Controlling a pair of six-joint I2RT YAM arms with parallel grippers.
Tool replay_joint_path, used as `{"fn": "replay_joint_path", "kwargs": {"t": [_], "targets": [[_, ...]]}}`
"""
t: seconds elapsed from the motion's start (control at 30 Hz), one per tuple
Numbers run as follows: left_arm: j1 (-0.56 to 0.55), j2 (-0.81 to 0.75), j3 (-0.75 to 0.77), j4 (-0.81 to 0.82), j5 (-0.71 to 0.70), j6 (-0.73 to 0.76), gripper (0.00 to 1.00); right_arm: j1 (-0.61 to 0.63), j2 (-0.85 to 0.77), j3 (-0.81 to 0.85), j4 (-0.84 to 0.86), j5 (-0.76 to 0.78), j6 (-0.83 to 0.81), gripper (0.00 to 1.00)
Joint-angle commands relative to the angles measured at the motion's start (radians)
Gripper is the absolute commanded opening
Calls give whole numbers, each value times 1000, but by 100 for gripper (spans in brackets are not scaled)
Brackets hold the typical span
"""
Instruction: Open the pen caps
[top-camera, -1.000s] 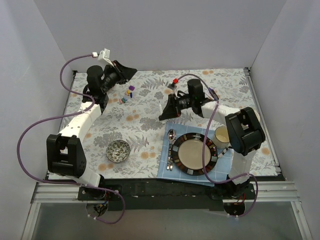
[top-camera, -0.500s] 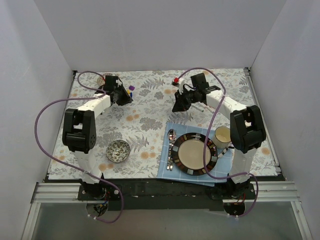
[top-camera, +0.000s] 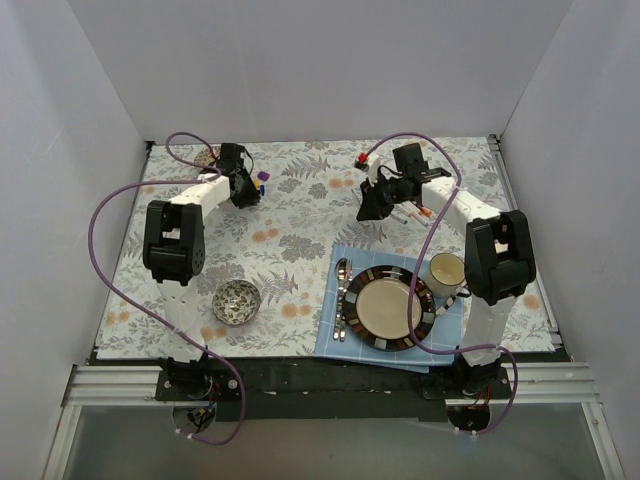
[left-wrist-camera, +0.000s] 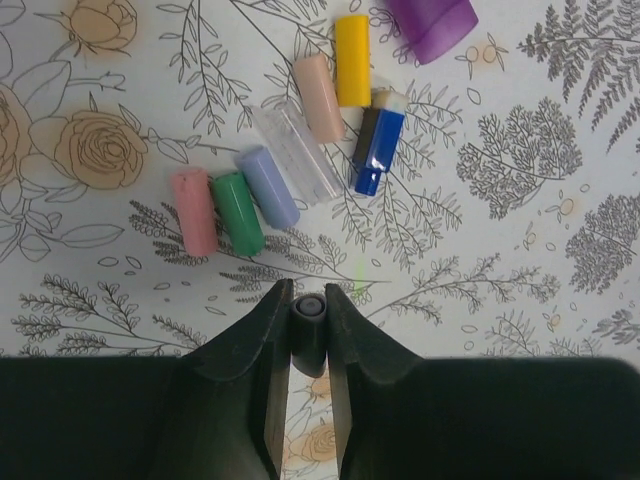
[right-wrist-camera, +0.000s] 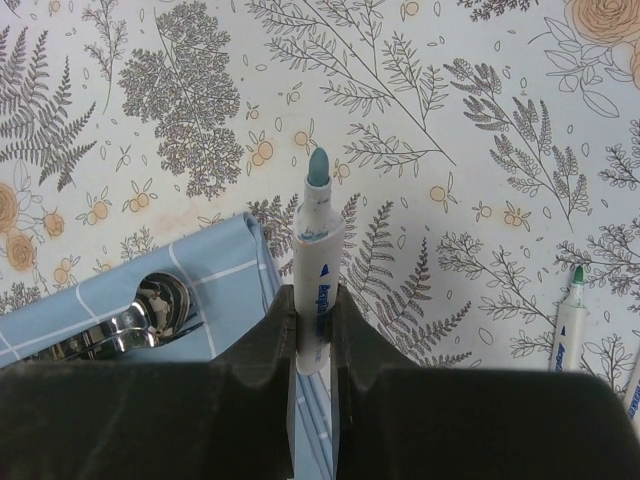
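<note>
Several caps lie before left tool — spoon beside pen.

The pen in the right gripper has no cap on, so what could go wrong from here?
1. The pen in the right gripper points its bare teal tip across the floral tablecloth. A dip could leave an ink mark.
2. The left gripper pinches a small greyish cap only at its fingertips. It might slip out, or land on the row of loose caps just ahead and scatter them.
</note>
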Motion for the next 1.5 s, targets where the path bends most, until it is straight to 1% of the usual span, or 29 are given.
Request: {"fn": "replay_joint_path", "kwargs": {"t": [0.0, 0.07, 0.2, 0.27, 0.33, 0.43, 0.47, 0.5, 0.57, 0.6, 0.63, 0.67, 0.7, 0.77, 0.83, 0.9, 1.07, 1.2, 1.3, 1.47], "targets": [[2, 25, 70, -62, -56, 43, 21, -10, -1, 52, -18, 7, -32, 1], [2, 28, 77, -68, -56, 44, 27, -19, 2, 60, -33, 21, -41, 2], [2, 13, 81, -68, -38, 47, 31, -41, 17, 86, -58, 82, -69, 4], [2, 2, 81, -68, -34, 52, 32, -51, 21, 94, -67, 110, -87, 6], [3, -23, 76, -57, -39, 60, 36, -67, 30, 101, -76, 136, -96, 8], [9, -86, 50, -30, -47, 90, 45, -80, 48, 108, -90, 214, -133, 11], [18, -110, 10, -13, -45, 104, 48, -84, 56, 111, -94, 234, -150, 11], [22, -179, -14, 36, -36, 113, 52, -88, 74, 117, -105, 272, -161, 12], [37, -256, -82, 90, -34, 138, 60, -91, 93, 132, -117, 305, -180, 12], [40, -295, -155, 119, -39, 142, 67, -91, 106, 135, -125, 326, -182, 12], [45, -382, -195, 179, -48, 149, 78, -94, 114, 137, -125, 337, -187, 12], [57, -423, -235, 211, -51, 150, 85, -96, 117, 138, -125, 358, -190, 12], [63, -463, -319, 240, -57, 150, 89, -96, 125, 138, -125, 371, -194, 14], [87, -577, -398, 319, -54, 146, 98, -96, 134, 140, -125, 397, -202, 16], [104, -641, -479, 366, -38, 138, 98, -96, 146, 141, -128, 427, -213, 19], [123, -696, -508, 370, -19, 129, 98, -96, 159, 146, -136, 434, -217, 21], [135, -744, -558, 340, -13, 126, 98, -94, 162, 150, -144, 450, -224, 26], [137, -787, -584, 331, -22, 130, 98, -96, 153, 138, -131, 481, -231, 34], [138, -808, -608, 331, -39, 132, 98, -96, 154, 138, -133, 481, -231, 38], [143, -853, -660, 328, -71, 136, 98, -96, 148, 138, -130, 490, -234, 40]]}}
